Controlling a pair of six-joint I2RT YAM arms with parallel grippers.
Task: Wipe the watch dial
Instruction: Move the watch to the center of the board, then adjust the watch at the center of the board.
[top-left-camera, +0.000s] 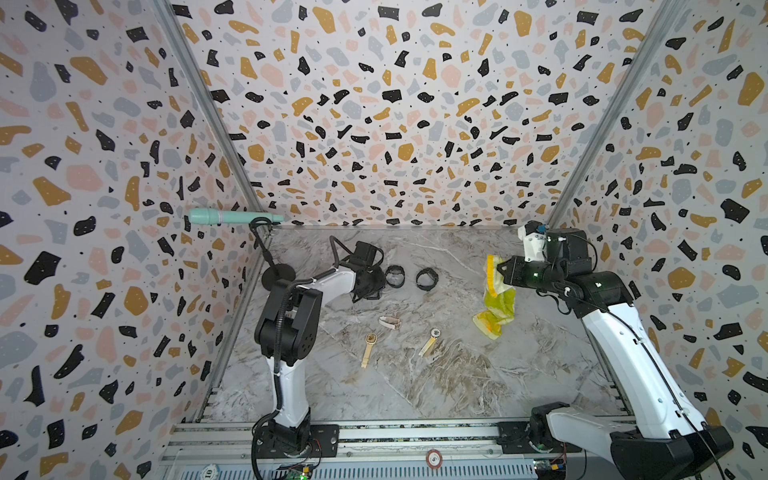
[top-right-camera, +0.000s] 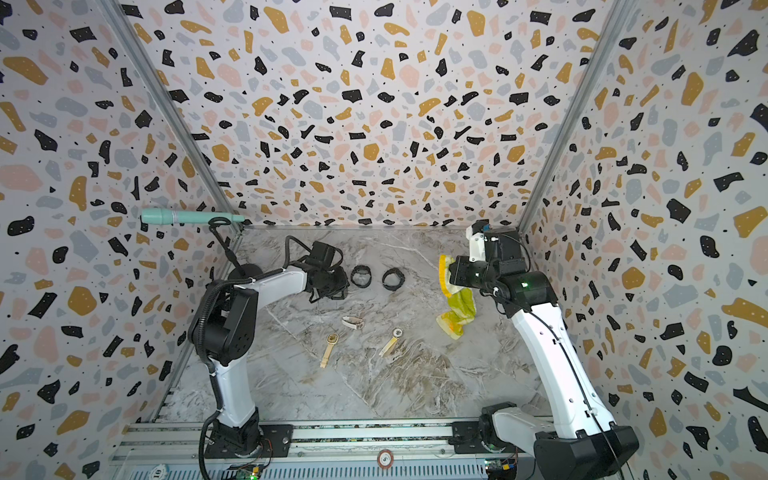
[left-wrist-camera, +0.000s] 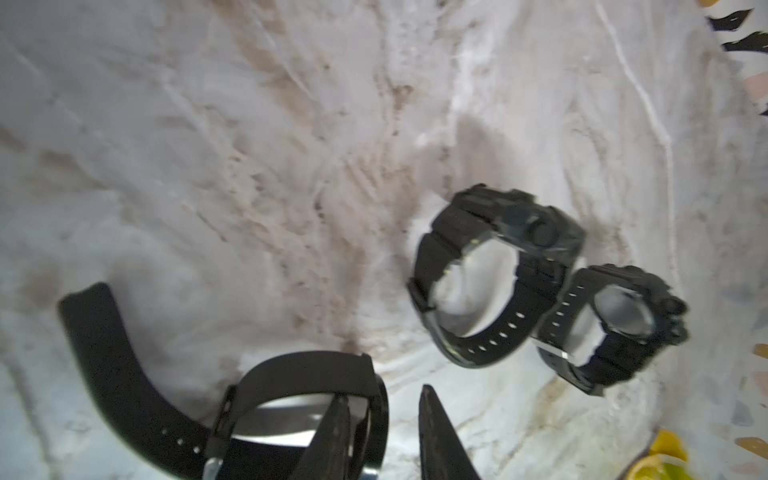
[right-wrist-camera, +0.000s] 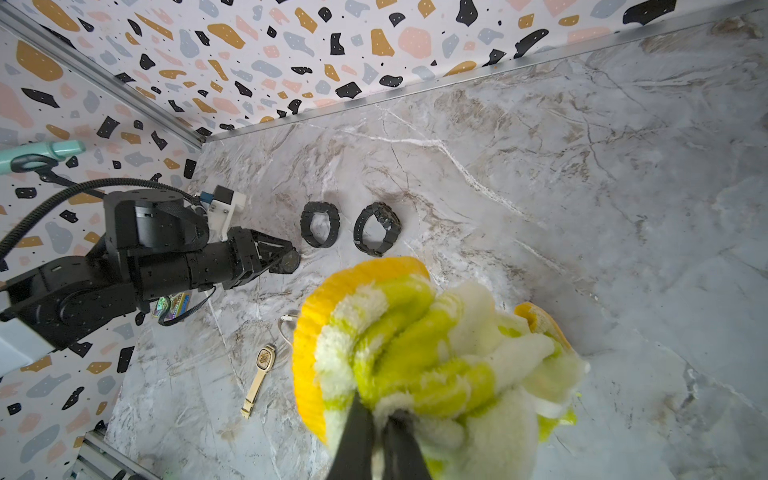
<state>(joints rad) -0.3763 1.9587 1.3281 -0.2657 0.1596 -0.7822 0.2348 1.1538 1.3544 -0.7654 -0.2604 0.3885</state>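
Observation:
In the left wrist view a black watch (left-wrist-camera: 291, 370) with a curling strap lies on the marble table under my left gripper (left-wrist-camera: 382, 399). One finger reaches inside the strap loop, the other stands outside it, and bare table shows between strap and finger. The jaws are apart. The right wrist view shows this watch's round dark dial (right-wrist-camera: 286, 262) at the left gripper's tips. My right gripper (right-wrist-camera: 380, 409) is shut on a fluffy yellow-green cloth (right-wrist-camera: 436, 365). In both top views the cloth (top-left-camera: 496, 299) (top-right-camera: 457, 307) hangs above the table's right side, apart from the watch.
Two more black watches (top-left-camera: 395, 275) (top-left-camera: 427, 279) stand closed in loops just right of the left gripper (top-left-camera: 365, 286). Two gold watches (top-left-camera: 368, 349) (top-left-camera: 430, 340) and a pale one (top-left-camera: 390, 322) lie mid-table. A teal handle (top-left-camera: 228, 217) and a black stand (top-left-camera: 277, 274) are at the left wall.

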